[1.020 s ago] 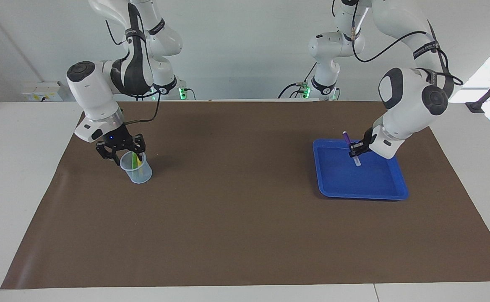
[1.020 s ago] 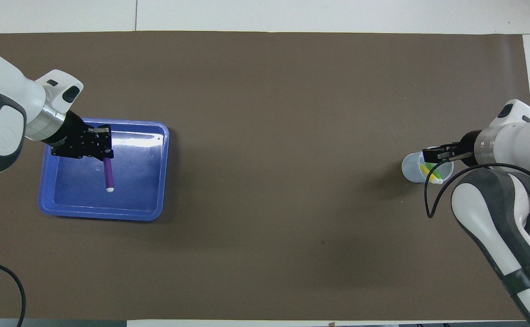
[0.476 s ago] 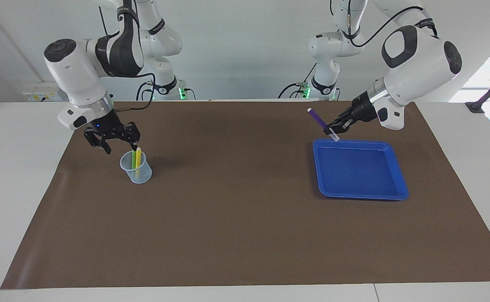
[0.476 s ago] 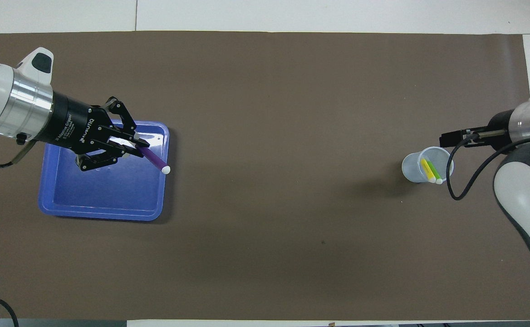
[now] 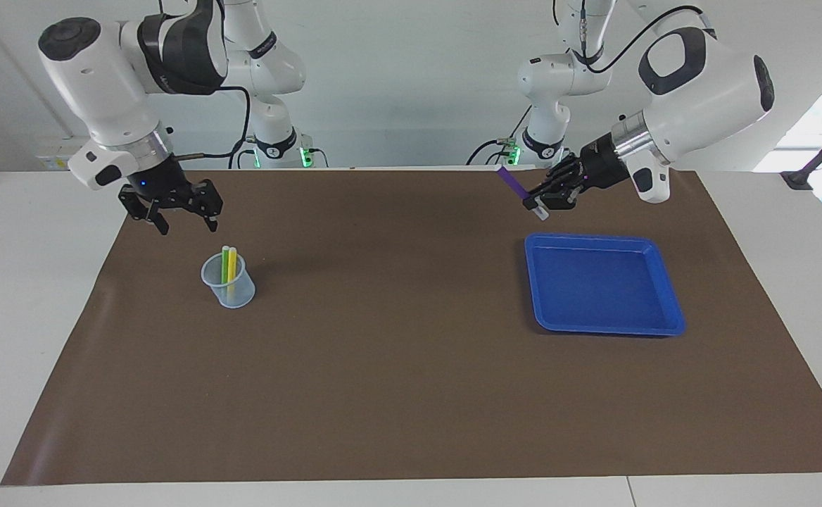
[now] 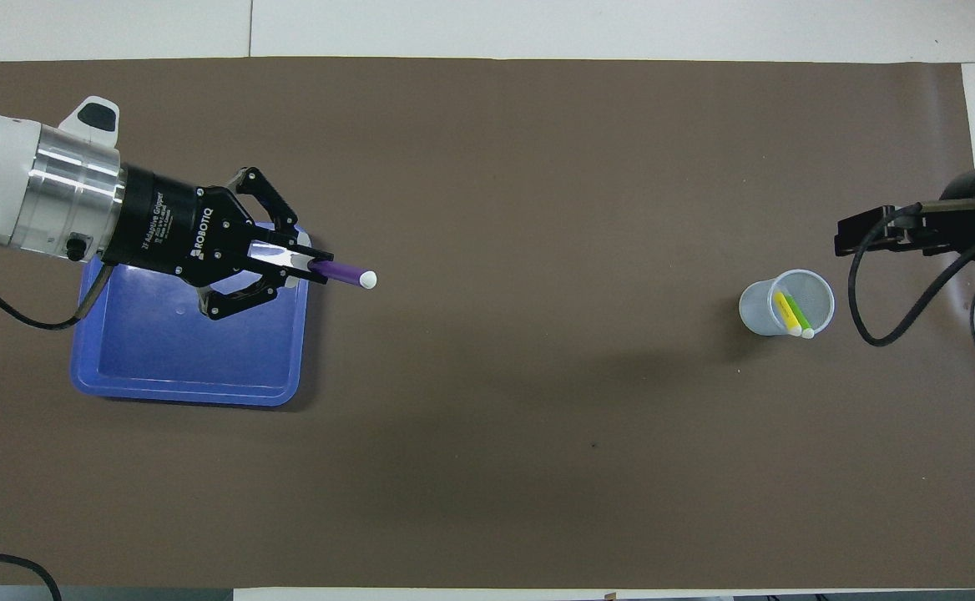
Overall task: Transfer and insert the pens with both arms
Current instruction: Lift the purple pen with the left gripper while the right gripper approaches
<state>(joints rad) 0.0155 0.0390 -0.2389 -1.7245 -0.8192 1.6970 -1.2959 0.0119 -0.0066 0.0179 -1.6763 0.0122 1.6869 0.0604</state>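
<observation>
My left gripper [image 5: 536,204], fingers clenched on the purple pen [image 5: 511,182], has lifted it out of the tray [image 5: 604,320] toward mid-worktop for handover, while my right gripper [image 5: 184,215], fingers spread and released, has risen off the cup [image 5: 229,283] holding the yellow and green pens [image 5: 228,262]
</observation>
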